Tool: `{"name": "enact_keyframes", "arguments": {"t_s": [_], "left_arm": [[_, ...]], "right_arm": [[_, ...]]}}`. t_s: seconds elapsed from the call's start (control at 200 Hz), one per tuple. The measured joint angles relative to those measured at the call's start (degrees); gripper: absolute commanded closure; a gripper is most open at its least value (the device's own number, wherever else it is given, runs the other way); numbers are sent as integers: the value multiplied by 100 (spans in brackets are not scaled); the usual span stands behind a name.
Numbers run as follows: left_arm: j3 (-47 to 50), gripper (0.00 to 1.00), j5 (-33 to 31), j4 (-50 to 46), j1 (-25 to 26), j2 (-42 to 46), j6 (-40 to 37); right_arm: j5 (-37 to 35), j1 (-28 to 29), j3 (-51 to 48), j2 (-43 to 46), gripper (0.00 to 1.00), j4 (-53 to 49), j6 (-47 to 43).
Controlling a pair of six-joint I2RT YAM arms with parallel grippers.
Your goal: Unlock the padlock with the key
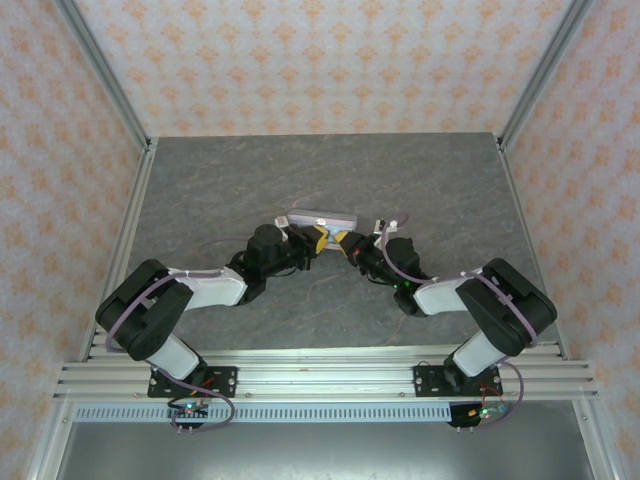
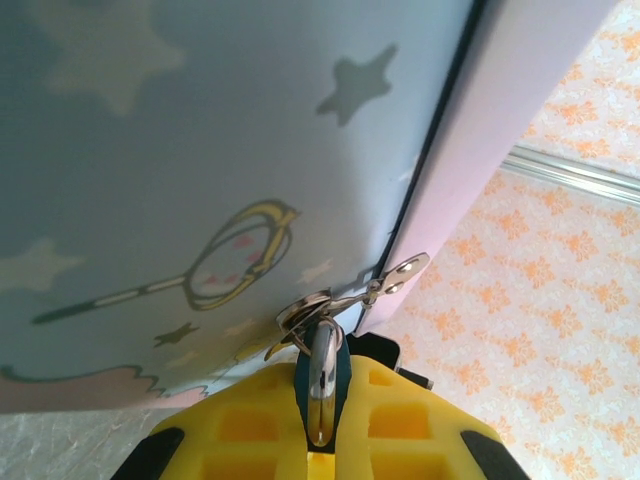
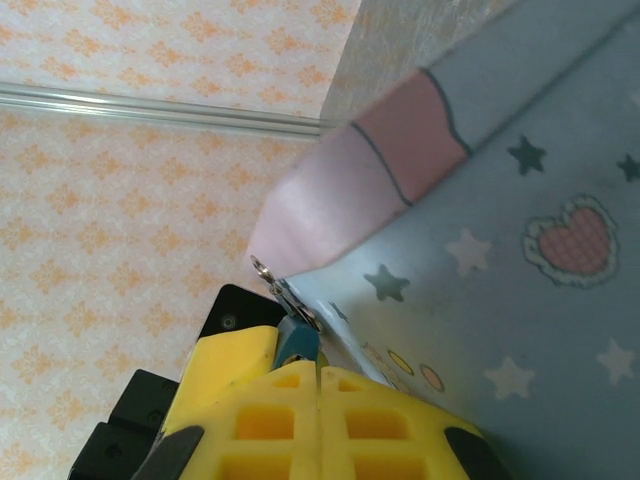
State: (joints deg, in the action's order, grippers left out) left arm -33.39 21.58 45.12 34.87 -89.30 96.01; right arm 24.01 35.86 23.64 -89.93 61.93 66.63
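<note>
At the middle of the table [image 1: 300, 170], left gripper [image 2: 320, 415]: yellow fingers [image 2: 240, 425] clamped on the padlock [image 2: 341, 368], whose dark teal body shows as a narrow strip between them. A bright metal shackle [image 2: 322, 385] stands in the same gap. The shackle rises into a small metal hasp [image 2: 305, 312] on the tin [image 2: 200, 150], so the padlock hangs at the tin's edge, touching it. Right gripper [image 3: 320, 385]: yellow fingers [image 3: 385, 420] brought together along a thin seam; whether the key lies in that seam cannot be told. In the right wrist view the padlock's teal body sits just past the fingertips, against the left-hand one, directly under the hasp. Tin: pale blue panel printed with stars, a heart and a cartoon wand, with a pink band at the corner and a riveted metal tab [image 2: 405, 268] beside the hasp. In the top view the tin lies between and just beyond the two grippers, which meet tip to tip in front of it, both arms reaching inward from their bases. Surround: grey stone-patterned tabletop, walls [image 3: 120, 200] papered in an orange motif, an aluminium rail [image 3: 150, 105] running along one wall.
</note>
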Motion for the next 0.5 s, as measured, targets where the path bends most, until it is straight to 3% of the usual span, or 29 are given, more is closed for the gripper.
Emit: {"name": "enact_keyframes", "arguments": {"t_s": [0.5], "left_arm": [[2, 100, 0, -70, 2, -11, 0]], "right_arm": [[-4, 0, 17, 39, 100, -160, -120]]}}
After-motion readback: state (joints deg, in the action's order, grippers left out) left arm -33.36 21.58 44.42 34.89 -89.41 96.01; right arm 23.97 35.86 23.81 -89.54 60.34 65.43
